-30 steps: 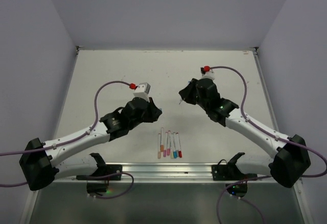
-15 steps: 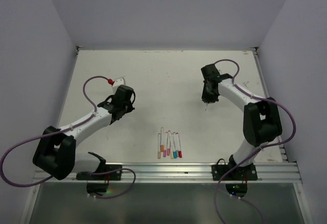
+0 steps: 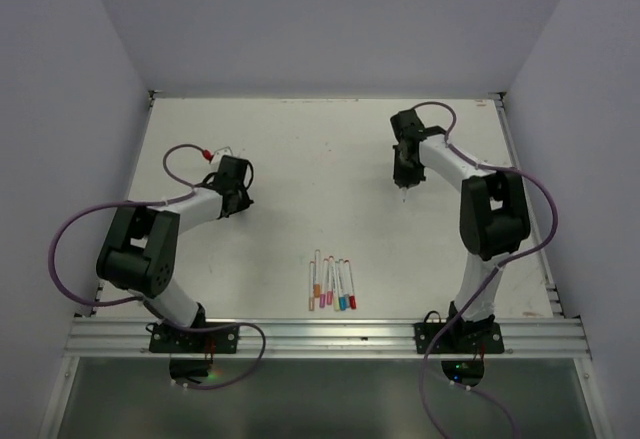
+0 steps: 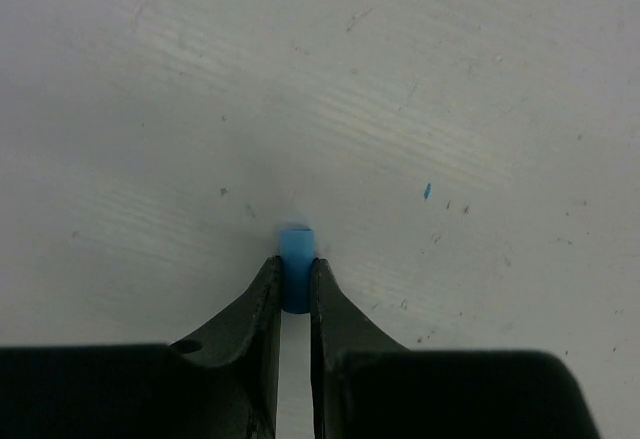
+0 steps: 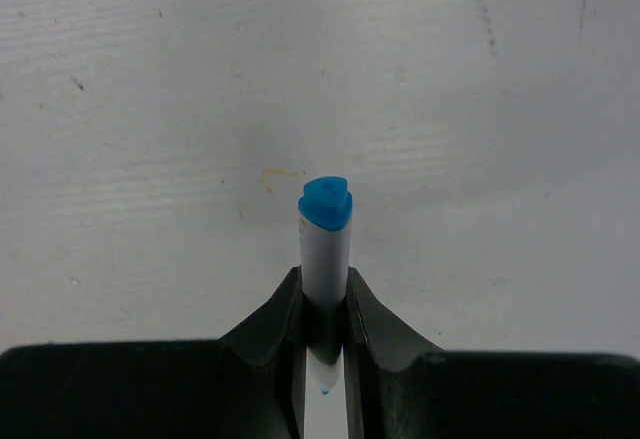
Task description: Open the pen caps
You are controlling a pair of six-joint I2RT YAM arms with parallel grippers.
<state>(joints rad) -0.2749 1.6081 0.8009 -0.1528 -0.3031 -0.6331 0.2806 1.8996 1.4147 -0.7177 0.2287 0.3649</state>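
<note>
My left gripper (image 4: 294, 264) is shut on a short blue pen cap (image 4: 296, 244), which pokes out past the fingertips close above the white table. My right gripper (image 5: 325, 274) is shut on a white pen (image 5: 326, 244) with a blue triangular end; its bare blue tip shows between the jaws. In the top view the left gripper (image 3: 236, 197) hangs over the table's left half and the right gripper (image 3: 403, 177) over its right half. Several capped pens (image 3: 332, 284) lie side by side near the front edge, with orange, pink, blue and red caps.
Purple cables (image 3: 180, 159) loop off both wrists. A metal rail (image 3: 330, 334) runs along the table's near edge, with both arm bases on it. Grey walls close in the table (image 3: 320, 149) on three sides.
Both arms have drawn apart from the middle: the left gripper swung left and back, the right one went right. Both elbows have folded upward.
</note>
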